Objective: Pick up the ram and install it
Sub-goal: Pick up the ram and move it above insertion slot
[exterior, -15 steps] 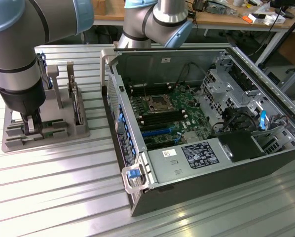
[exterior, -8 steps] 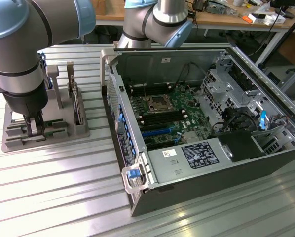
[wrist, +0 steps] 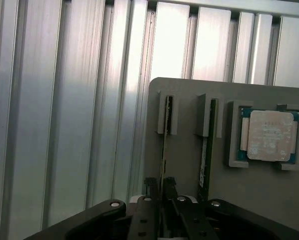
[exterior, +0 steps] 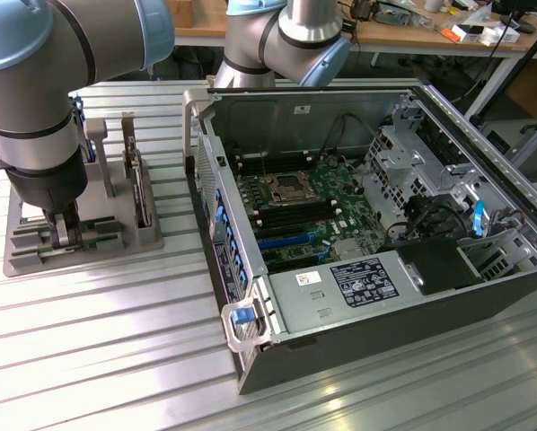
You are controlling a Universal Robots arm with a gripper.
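Wide shot first: a ribbed metal table carries an open computer case lying on its side, motherboard face up, with its long memory slots bare. Off to the exterior view's left, the arm is bent right down over a grey holder. The gripper sits low among the holder's posts. From the wrist you get the key picture. The ram stands on edge in its slot in the holder, and the gripper sits astride its middle. The stick's long axis runs straight ahead from the gripper to the little end bracket. Has it clamped on? Cannot tell from here; the stick sits fully in its slot, not lifted. Just beside it and parallel, a second stick with a white label stands in the next slot. Beyond that, a square silver processor chip lies flat in its own pocket.
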